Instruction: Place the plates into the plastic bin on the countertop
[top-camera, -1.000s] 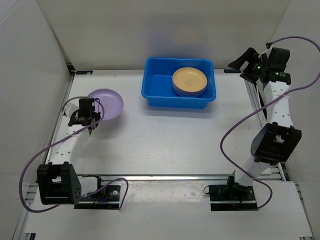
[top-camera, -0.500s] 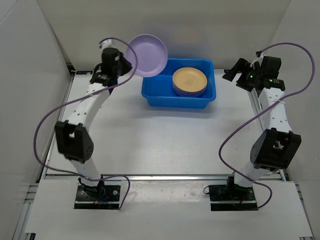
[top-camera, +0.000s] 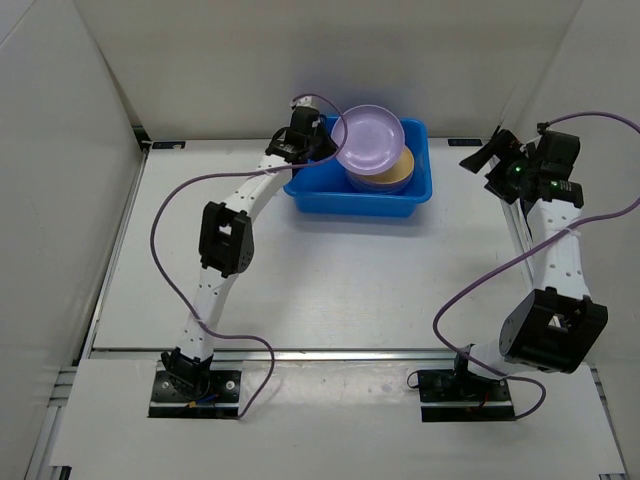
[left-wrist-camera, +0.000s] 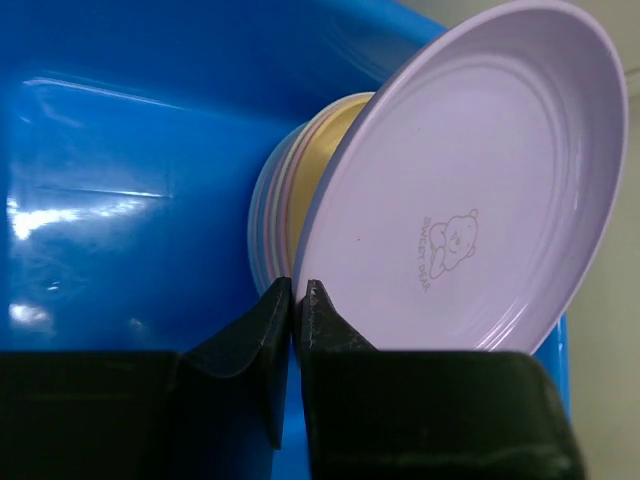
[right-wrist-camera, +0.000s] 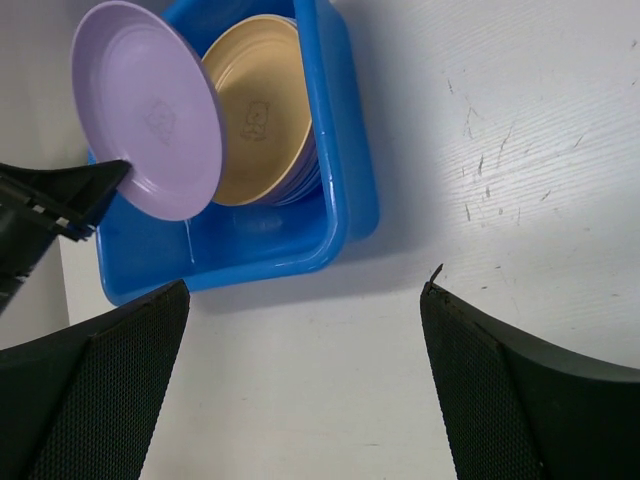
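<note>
My left gripper (top-camera: 322, 147) is shut on the rim of a lilac plate (top-camera: 369, 138) and holds it tilted above the stack of plates (top-camera: 397, 178) in the blue plastic bin (top-camera: 318, 181). In the left wrist view the lilac plate (left-wrist-camera: 470, 190) with its bear emblem is pinched at its lower edge by my left gripper (left-wrist-camera: 297, 290), just over the stack (left-wrist-camera: 290, 205), whose top plate is orange-yellow. My right gripper (top-camera: 490, 157) is open and empty to the right of the bin. The right wrist view shows the bin (right-wrist-camera: 340, 170), the stack (right-wrist-camera: 262, 110) and the lilac plate (right-wrist-camera: 145, 110).
The bin stands at the back middle of the white countertop (top-camera: 330, 270). Metal rails run along the countertop's edges (top-camera: 515, 215). White walls enclose the left, back and right sides.
My left arm has swung the lilac plate from the left side of the countertop, up and rightward, to above the stack in the bin. My right gripper has shifted slightly.
</note>
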